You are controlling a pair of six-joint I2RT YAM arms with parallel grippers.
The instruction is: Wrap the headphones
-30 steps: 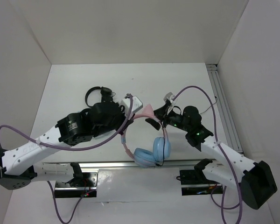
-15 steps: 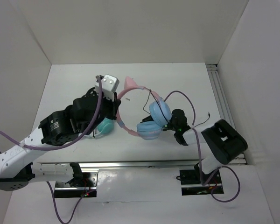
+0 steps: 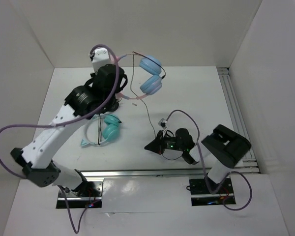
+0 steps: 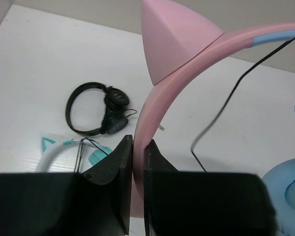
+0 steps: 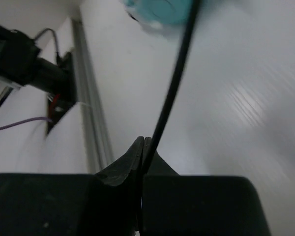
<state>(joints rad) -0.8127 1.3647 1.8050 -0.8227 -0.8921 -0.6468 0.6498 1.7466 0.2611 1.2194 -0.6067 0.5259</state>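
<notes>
The headphones (image 3: 151, 82), with a pink cat-ear headband (image 4: 187, 54) and light blue cups, hang in the air over the back of the table. My left gripper (image 4: 138, 142) is shut on the headband just below one ear. The thin black cable (image 3: 148, 114) runs from the cups down to my right gripper (image 3: 150, 145), which sits low near the table's front. In the right wrist view the right gripper (image 5: 144, 140) is shut on the cable (image 5: 174, 83), which rises steeply from between the jaws.
A teal-cupped pair with a whitish headband (image 3: 109, 130) lies on the table left of centre. A smaller black pair (image 4: 96, 110) lies behind it, mostly hidden by the left arm in the top view. An aluminium rail (image 3: 236, 113) borders the right side.
The left arm has lifted the headphones up and toward the back wall. The right gripper has swung left, low over the table's front, and closed on the cable.
</notes>
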